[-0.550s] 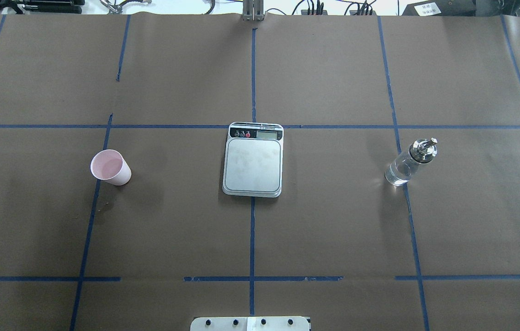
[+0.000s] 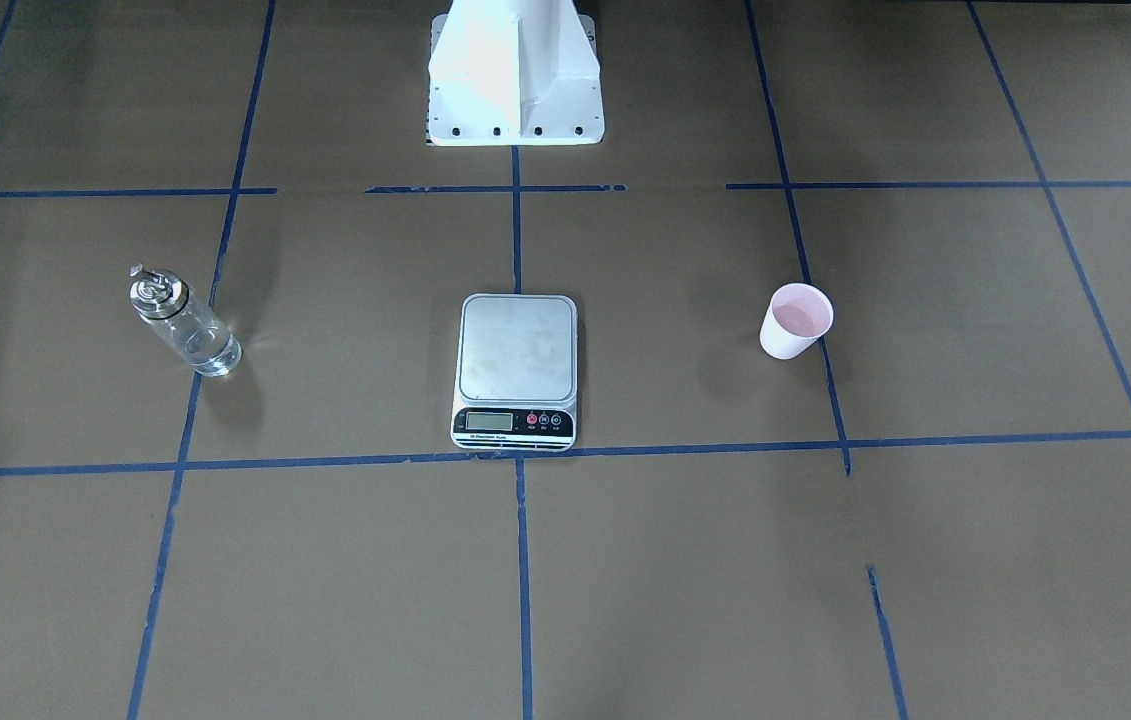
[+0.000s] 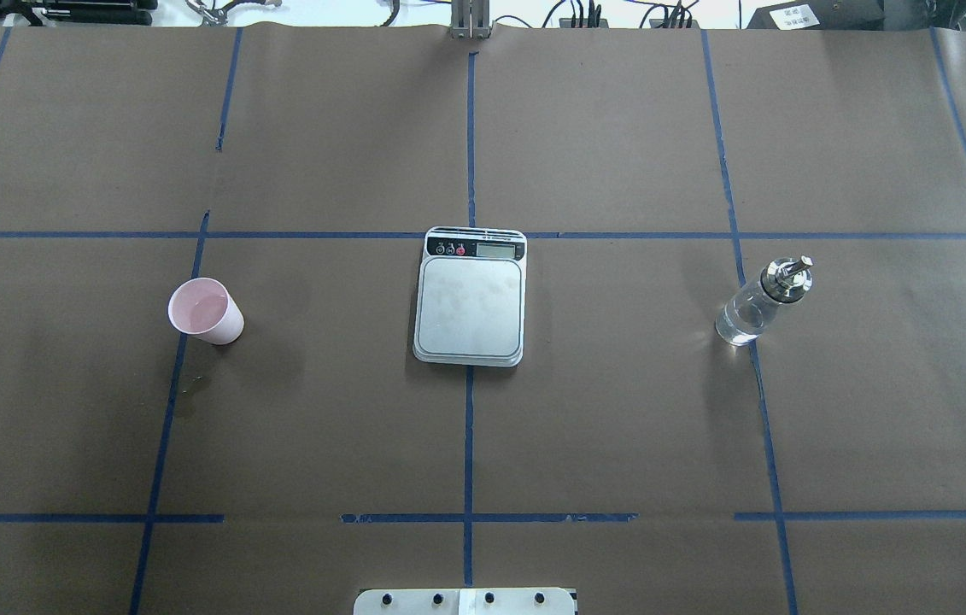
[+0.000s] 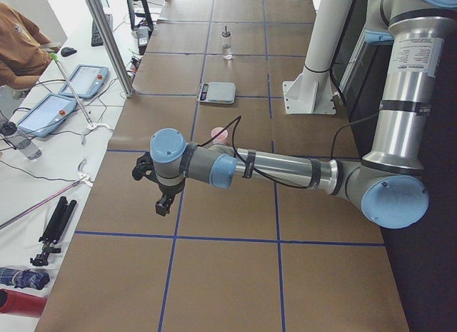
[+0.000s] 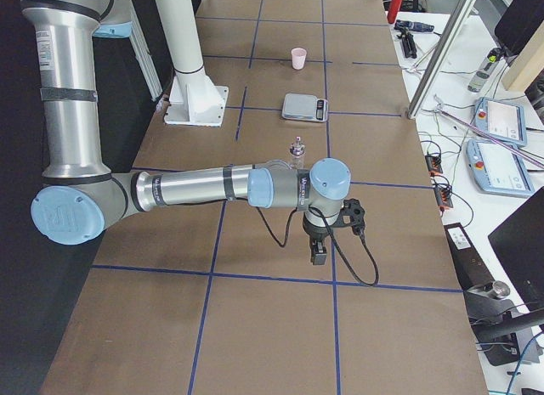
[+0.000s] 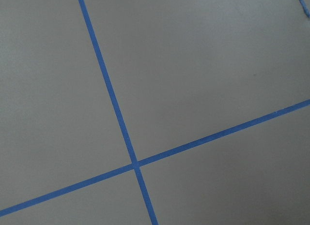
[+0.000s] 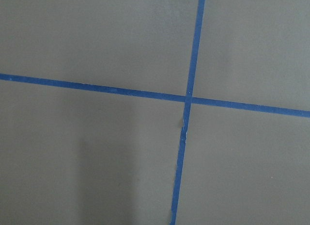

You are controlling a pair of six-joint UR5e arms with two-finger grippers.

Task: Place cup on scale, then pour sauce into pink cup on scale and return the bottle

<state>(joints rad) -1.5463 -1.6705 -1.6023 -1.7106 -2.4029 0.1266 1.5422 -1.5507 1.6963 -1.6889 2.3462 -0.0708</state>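
The pale pink cup (image 3: 205, 310) stands upright on the brown table at the left, also seen in the front view (image 2: 795, 320). The scale (image 3: 470, 303) lies at the table's middle with a bare platform (image 2: 517, 350). The clear glass bottle (image 3: 760, 301) with its silver pourer stands at the right (image 2: 183, 325). Neither gripper shows in the overhead or front views. My left gripper (image 4: 163, 203) hangs over the table's left end, well short of the cup (image 4: 219, 136). My right gripper (image 5: 319, 255) hangs over the right end, short of the bottle (image 5: 297, 153). I cannot tell whether either is open or shut.
Blue tape lines grid the brown table. The white robot base (image 2: 515, 80) stands at the near edge. Both wrist views show only tape crossings on bare table. Tablets (image 4: 86, 81) and an operator (image 4: 18, 46) are beyond the far edge.
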